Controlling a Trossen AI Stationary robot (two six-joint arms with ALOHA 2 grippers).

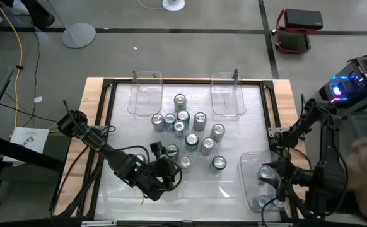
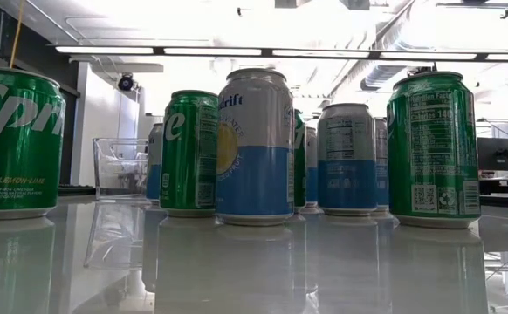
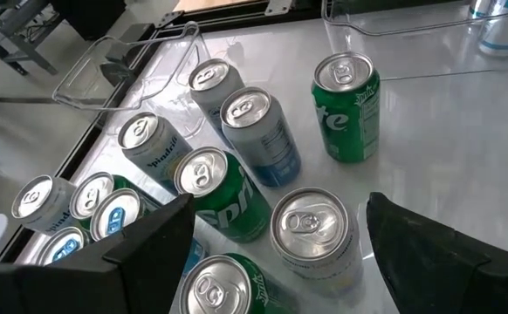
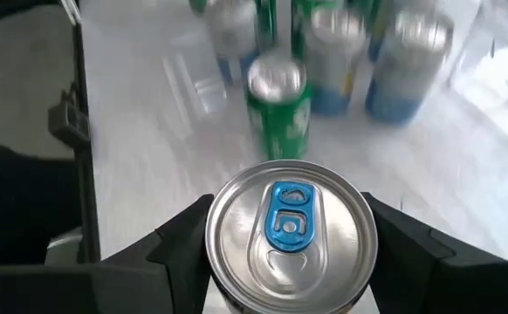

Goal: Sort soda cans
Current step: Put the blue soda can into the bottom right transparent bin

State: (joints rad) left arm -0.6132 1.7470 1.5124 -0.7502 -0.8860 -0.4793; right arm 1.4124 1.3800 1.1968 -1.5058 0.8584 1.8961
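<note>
Several soda cans (image 1: 186, 135), green, blue-and-white and silver, stand upright in a cluster mid-table. My left gripper (image 1: 163, 180) hovers open at the cluster's near left. Its fingers stand apart above a silver-topped can (image 3: 311, 228) and touch nothing. My right gripper (image 1: 270, 175) is at the near right, over a clear bin (image 1: 250, 164), shut on a silver can with a blue tab (image 4: 289, 228). Two other cans stand in that bin. My right gripper pinches the blue-tabbed can between its two fingers (image 4: 184, 240), one on each side of the can's wall (image 4: 223, 279) just under the top rim. Its top faces the wrist camera. The can's lower part is hidden by its own top.
Two more clear bins (image 1: 145, 94) (image 1: 227, 94) stand at the table's far edge. A black frame (image 1: 101, 126) runs round the white work surface. The table's near left corner holds only my left arm. A lone green can (image 1: 219, 162) stands at the cluster's near right.
</note>
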